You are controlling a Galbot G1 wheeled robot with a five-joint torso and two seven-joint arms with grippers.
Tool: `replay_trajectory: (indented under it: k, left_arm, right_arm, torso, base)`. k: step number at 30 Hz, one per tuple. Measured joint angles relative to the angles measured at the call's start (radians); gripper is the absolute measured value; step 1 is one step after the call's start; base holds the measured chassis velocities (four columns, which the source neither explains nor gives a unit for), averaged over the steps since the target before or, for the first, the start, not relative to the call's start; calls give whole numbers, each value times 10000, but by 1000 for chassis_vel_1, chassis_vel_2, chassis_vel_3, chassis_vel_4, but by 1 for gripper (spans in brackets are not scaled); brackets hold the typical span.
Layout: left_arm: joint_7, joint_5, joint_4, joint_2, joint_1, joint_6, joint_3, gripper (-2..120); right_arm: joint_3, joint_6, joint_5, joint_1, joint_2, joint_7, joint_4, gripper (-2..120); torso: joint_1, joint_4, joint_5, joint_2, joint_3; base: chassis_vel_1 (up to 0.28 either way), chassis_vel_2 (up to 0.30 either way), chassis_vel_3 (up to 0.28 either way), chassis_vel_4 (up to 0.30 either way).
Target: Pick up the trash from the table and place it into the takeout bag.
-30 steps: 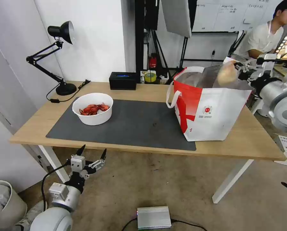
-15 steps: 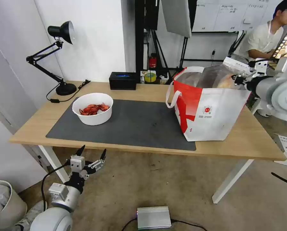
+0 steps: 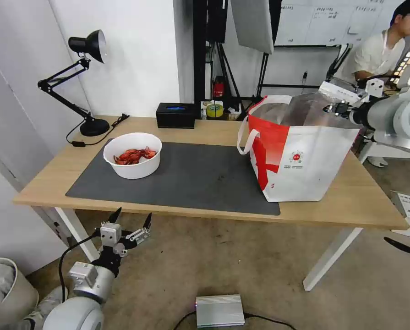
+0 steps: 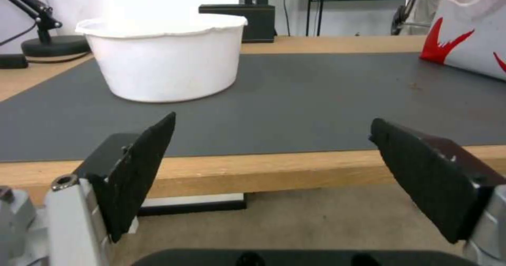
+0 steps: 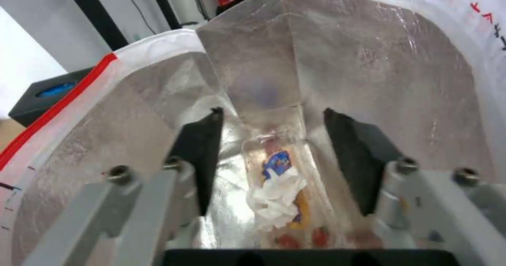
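Takeout bag [image 3: 301, 156] on table [image 3: 214, 130], R wrist: tissue [image 5: 275, 199] inside, R tool [image 5: 271, 159] spread, L tool [image 4: 274, 171] spread.

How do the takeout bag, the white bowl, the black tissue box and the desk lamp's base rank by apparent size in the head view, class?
1. Takeout bag, clearly largest.
2. White bowl.
3. Black tissue box.
4. Desk lamp's base.
The box and the base sit farther back than the bowl, so both may look smaller than they are; those two are close.
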Motion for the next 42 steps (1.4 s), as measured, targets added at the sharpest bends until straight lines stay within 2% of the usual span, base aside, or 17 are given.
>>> replay_trajectory:
  k: [7, 8, 11, 12, 13, 14, 16, 17, 20, 21, 23, 24, 26, 30, 33, 37, 42]
  left_arm:
    - [0, 0, -4, 20, -1, 0, -39, 100]
    - [0, 0, -4, 20, -1, 0, -39, 100]
    - [-1, 0, -4, 23, -3, 0, -48, 100]
    - [-1, -1, -2, 18, -11, -3, -48, 100]
    - [-1, -1, -2, 18, -11, -3, -48, 100]
    - [-1, -1, 1, 16, -17, -4, -47, 100]
    - [0, -1, 9, 14, -28, -21, -40, 100]
    - [0, -1, 9, 14, -28, -21, -40, 100]
    - [2, -6, 14, 32, -36, -71, -38, 100]
    - [2, -6, 14, 32, -36, -71, -38, 100]
    - [3, -25, 37, 62, -52, -158, -40, 100]
    - [3, -25, 37, 62, -52, -158, -40, 100]
    - [4, -42, 64, 82, -88, -226, -42, 100]
    - [18, -41, 90, 86, -121, -296, -44, 100]
    - [34, -28, 131, 67, -186, -384, -46, 100]
    - [48, -22, 133, 65, -197, -408, -47, 100]
    - [56, -20, 133, 66, -168, -466, -101, 100]
  right_arm:
    - [7, 25, -231, -63, 58, -132, 18, 82]
    - [7, 25, -231, -63, 58, -132, 18, 82]
    - [103, 138, -714, -263, 104, -770, 68, 95]
    - [211, 633, -1283, -526, 105, -1924, 175, 99]
    - [211, 633, -1283, -526, 105, -1924, 175, 99]
    - [276, 926, -1617, -672, 105, -2592, 233, 100]
    - [477, 1950, -2762, -1225, 88, -4574, 460, 100]
    - [477, 1950, -2762, -1225, 88, -4574, 460, 100]
    - [801, 3476, -3645, -2118, 81, -6584, 818, 100]
    - [801, 3476, -3645, -2118, 81, -6584, 818, 100]
    - [1047, 4257, -4125, -2773, 69, -7501, 1067, 100]
    - [1047, 4257, -4125, -2773, 69, -7501, 1067, 100]
    - [1300, 4979, -4974, -3603, 29, -8291, 1363, 100]
    - [1443, 5618, -5756, -4294, 22, -8678, 1728, 100]
    - [1694, 6384, -6697, -5314, 173, -8718, 2482, 100]
    - [1926, 6616, -7191, -6079, 338, -8599, 2966, 100]
    - [2105, 7069, -8357, -7795, 882, -8403, 3684, 100]
  torso:
    - [0, -1, 0, 0, 0]
    - [0, -1, 0, 0, 0]
    - [0, 0, -1, 0, 0]
    - [0, -1, 0, 0, 0]
    - [0, -1, 0, 0, 0]
    - [0, -1, 0, 0, 0]
    - [0, 0, -2, -1, 0]
    - [0, 0, -2, -1, 0]
    - [0, 0, -1, 0, 0]
    - [0, 0, -1, 0, 0]
    - [0, 0, -2, 0, -1]
    - [0, 0, -2, 0, -1]
    - [0, -2, 0, 0, -1]
    - [0, -3, 1, 0, -1]
    - [0, 1, -2, 0, -1]
    - [0, 0, -3, 0, -1]
    - [-1, 0, -3, 0, -2]
  base:
    - [0, 0, 0, 0]
    - [0, 0, 0, 0]
    - [0, 0, 0, 0]
    - [0, 0, 0, 0]
    - [0, 0, 0, 0]
    - [0, 0, 0, 0]
    - [0, 0, 0, 0]
    - [0, 0, 0, 0]
    - [0, 0, 0, 0]
    - [0, 0, 0, 0]
    - [0, 0, 0, 0]
    - [0, 0, 0, 0]
    - [0, 0, 0, 0]
    - [0, 0, 0, 0]
    - [0, 0, 0, 0]
    - [0, 0, 0, 0]
    - [0, 0, 0, 0]
